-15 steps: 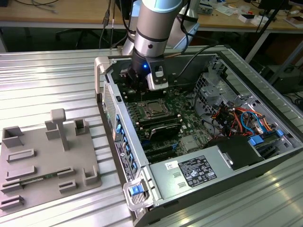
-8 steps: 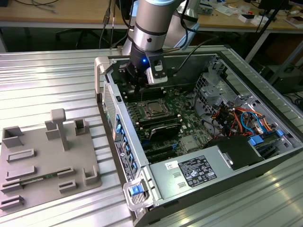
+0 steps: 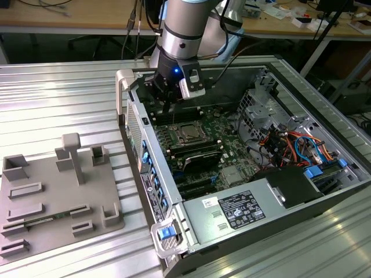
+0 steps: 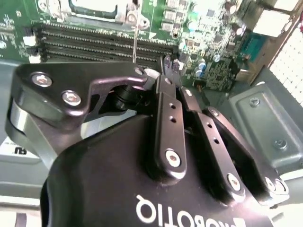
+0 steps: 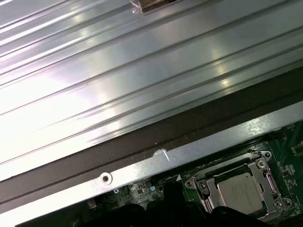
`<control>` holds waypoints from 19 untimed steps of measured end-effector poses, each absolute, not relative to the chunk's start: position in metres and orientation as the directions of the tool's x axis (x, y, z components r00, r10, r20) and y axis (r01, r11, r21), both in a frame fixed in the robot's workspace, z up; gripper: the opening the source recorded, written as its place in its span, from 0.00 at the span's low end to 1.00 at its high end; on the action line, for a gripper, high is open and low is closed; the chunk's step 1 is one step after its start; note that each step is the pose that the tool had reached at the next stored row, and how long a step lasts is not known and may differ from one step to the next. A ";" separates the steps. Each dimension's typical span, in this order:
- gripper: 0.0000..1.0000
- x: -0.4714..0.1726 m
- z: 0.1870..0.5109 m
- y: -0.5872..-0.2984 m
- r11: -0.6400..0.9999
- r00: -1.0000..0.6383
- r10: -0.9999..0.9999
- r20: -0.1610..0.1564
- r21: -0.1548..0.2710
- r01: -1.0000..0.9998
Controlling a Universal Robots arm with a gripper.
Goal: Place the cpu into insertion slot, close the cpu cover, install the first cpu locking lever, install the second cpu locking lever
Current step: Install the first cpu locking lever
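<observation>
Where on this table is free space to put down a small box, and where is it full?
The exterior view's upper left is bare ribbed table, bordered by the grey fixture plate and computer case. So is its lower right, beside the case. Inside the case is crowded: cables, gripper.

A silver-topped cpu (image 5: 240, 195), green circuit board (image 3: 227, 131), black gripper (image 3: 168, 106), grey fixture (image 3: 52, 197) and ribbed silver table (image 3: 64, 98) are seen.
</observation>
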State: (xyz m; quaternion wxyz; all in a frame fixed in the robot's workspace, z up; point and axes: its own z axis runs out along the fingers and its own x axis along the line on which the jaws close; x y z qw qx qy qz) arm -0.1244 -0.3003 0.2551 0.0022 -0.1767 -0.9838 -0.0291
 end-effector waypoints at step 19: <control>0.11 -0.124 0.260 -0.300 0.992 -0.994 0.107 0.001 0.059 0.107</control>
